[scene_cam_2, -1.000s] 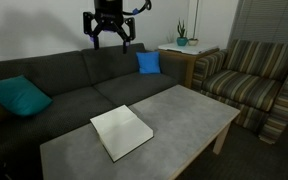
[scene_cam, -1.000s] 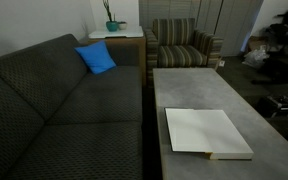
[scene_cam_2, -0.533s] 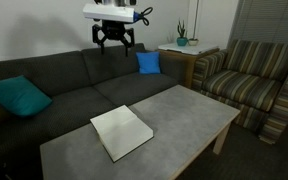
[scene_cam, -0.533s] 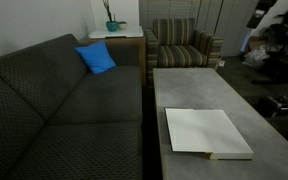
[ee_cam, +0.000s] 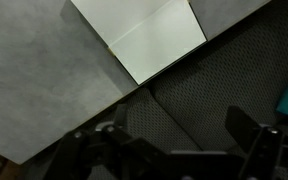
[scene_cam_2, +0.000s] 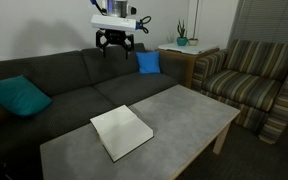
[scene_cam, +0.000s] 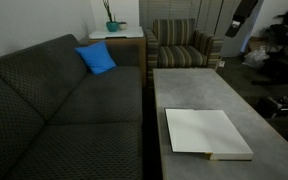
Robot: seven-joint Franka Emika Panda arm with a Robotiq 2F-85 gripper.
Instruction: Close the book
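The book lies open on the grey coffee table, showing plain white pages; in an exterior view it sits near the table's couch-side edge. My gripper hangs high in the air in front of the couch back, well away from the book, jaws apart and empty. Part of the arm shows at the top right of an exterior view. In the wrist view the book is at the top, and my gripper looks down over the couch seat.
A dark couch runs along the table, with a blue cushion and a teal cushion on it. A striped armchair and a side table with a plant stand beyond.
My gripper has shifted a little to the right and lower in an exterior view, and the arm has come into the top right of the other. The book has not moved.
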